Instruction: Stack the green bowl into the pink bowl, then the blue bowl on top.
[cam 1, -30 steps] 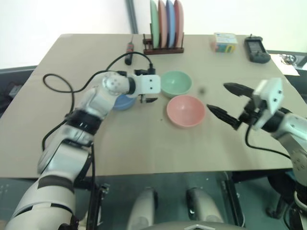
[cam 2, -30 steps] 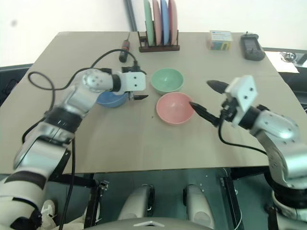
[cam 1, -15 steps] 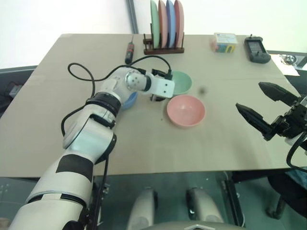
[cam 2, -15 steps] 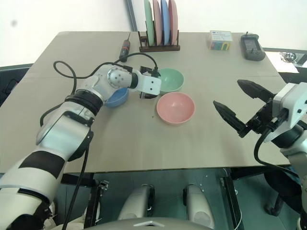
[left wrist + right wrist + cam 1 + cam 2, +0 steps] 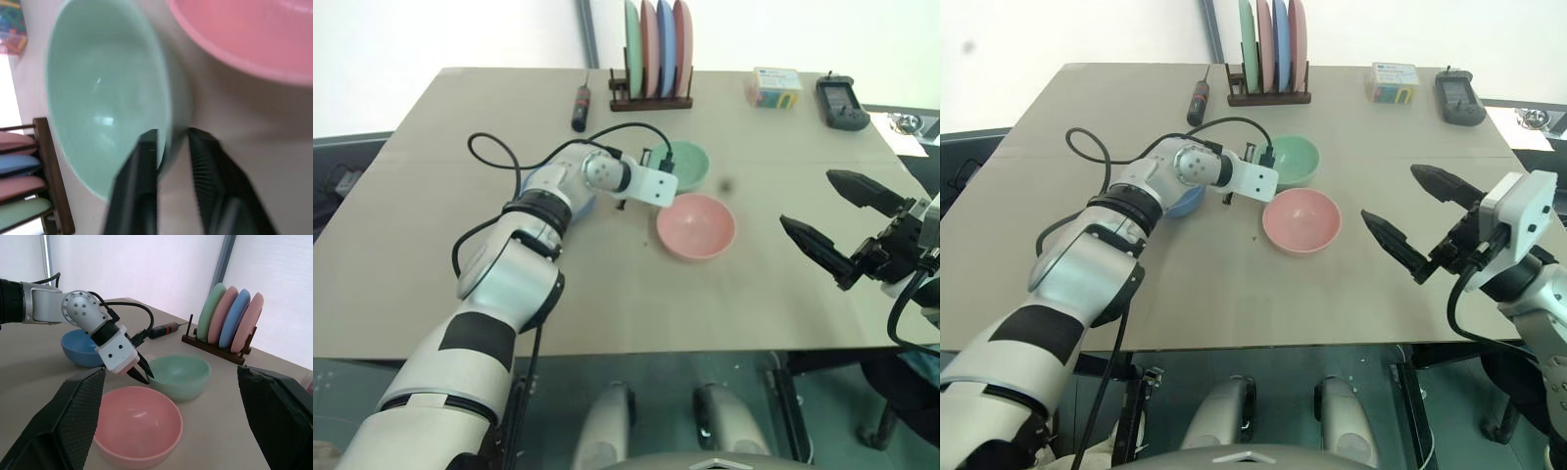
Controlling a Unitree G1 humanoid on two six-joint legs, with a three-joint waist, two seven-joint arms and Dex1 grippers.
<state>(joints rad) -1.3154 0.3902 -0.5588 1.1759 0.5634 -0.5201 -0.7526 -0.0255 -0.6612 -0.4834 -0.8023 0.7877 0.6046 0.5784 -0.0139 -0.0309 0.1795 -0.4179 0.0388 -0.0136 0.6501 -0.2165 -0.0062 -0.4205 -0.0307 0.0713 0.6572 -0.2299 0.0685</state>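
The table carries all three bowls near its centre, somewhat toward the far edge. The pink bowl is set nearest the front edge of the three. The green bowl is set just behind it, toward the far edge, close to the pink bowl but apart from it. The blue bowl is set toward the left edge, partly hidden by the left arm.

The first step is in hand: the green bowl is being gripped. The left gripper is closed on the near rim of the green bowl, one finger inside the wall and one outside. The right gripper is held spread wide and empty, over the table's right edge, well apart from the bowls.

The next move is judged to call for a lift of the green bowl clear of the table, a short carry toward the front edge, and a level release into the pink bowl.
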